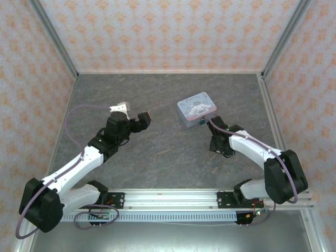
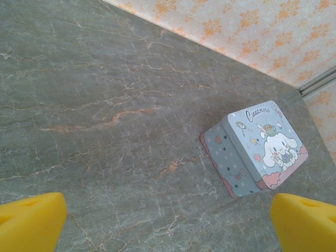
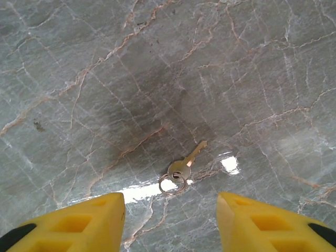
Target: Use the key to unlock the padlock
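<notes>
A small brass key [image 3: 185, 166] on a wire ring lies flat on the grey marble table, its blade pointing away. My right gripper [image 3: 170, 212] hovers low over it; the yellow fingers [image 3: 89, 220] stand apart on either side of the ring and touch nothing. From above, the right gripper [image 1: 216, 146] sits just in front of the tin. The padlock [image 1: 201, 123] shows as a tiny dark teal spot at the near edge of the pale blue tin [image 1: 196, 108]. My left gripper [image 1: 143, 119] is wide open and empty, left of the tin [image 2: 262, 147].
The tin with the cartoon dog rests on the far right part of the table. Patterned walls with metal posts close in the table [image 1: 157, 100] on three sides. The rail with the arm bases [image 1: 173, 198] runs along the near edge.
</notes>
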